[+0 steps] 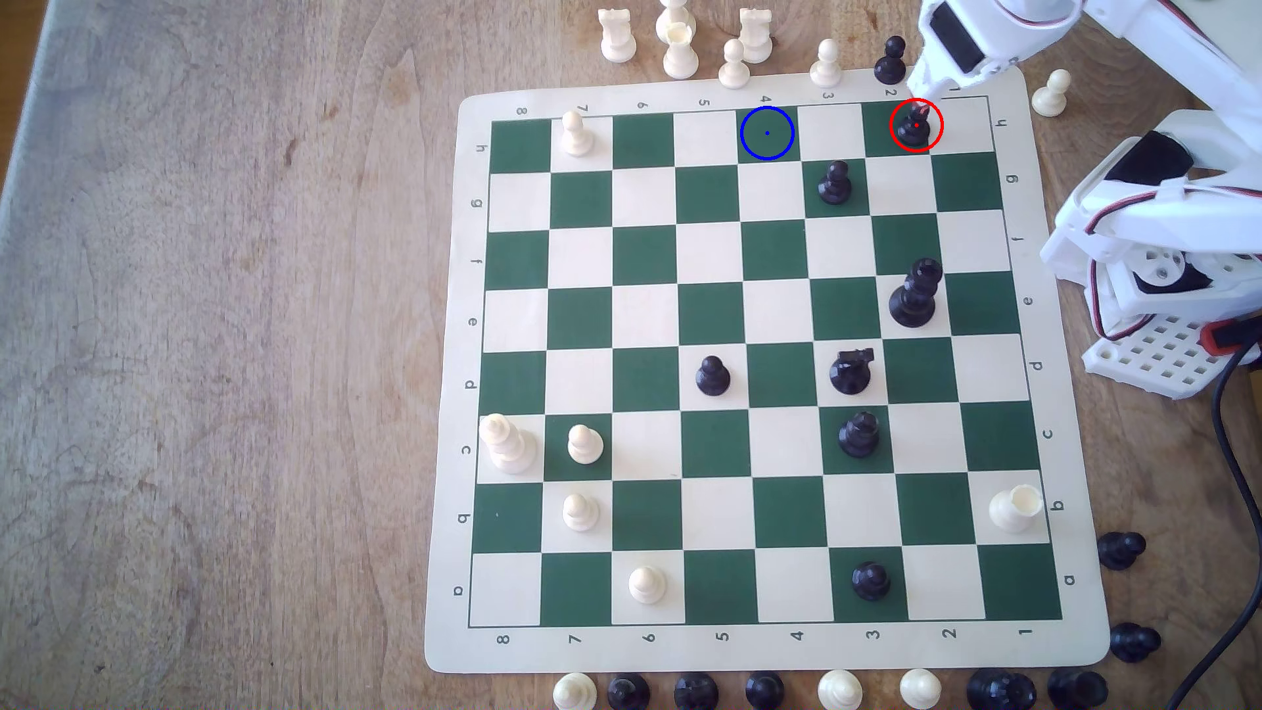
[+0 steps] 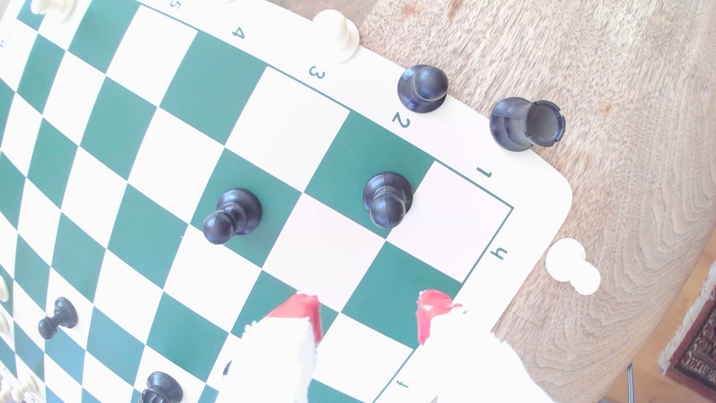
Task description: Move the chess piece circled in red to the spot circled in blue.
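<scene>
The circled black pawn (image 1: 914, 130) (image 2: 386, 201) stands upright on its corner-row green square, ahead of the claw (image 2: 368, 310), whose red-tipped fingers (image 2: 306, 310) are spread apart, probably to straddle it. The blue-ringed square (image 1: 767, 133) lies two squares beyond.

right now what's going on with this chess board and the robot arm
A white robot arm is reaching over the far corner of the chessboard toward the black pawn ringed in red on h2. Its red-tipped gripper is open and short of the pawn, not touching it. The pawn stands upright on its green square. The blue-ringed green square, h4, two squares toward the exterior view's left in the same row, is free.
</scene>
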`<action>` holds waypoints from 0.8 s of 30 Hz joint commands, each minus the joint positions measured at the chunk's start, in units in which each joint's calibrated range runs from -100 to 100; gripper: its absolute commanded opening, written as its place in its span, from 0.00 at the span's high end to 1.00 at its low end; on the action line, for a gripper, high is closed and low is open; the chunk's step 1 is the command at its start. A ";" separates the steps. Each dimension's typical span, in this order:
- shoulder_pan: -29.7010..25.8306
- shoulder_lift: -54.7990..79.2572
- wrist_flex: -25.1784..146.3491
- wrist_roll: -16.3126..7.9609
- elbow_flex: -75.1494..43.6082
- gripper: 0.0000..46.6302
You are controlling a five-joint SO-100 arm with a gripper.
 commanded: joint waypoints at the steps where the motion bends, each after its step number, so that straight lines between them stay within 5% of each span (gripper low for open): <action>1: 0.79 4.01 -2.52 0.59 -4.71 0.70; 24: 0.56 19.97 -11.21 2.93 -6.70 0.74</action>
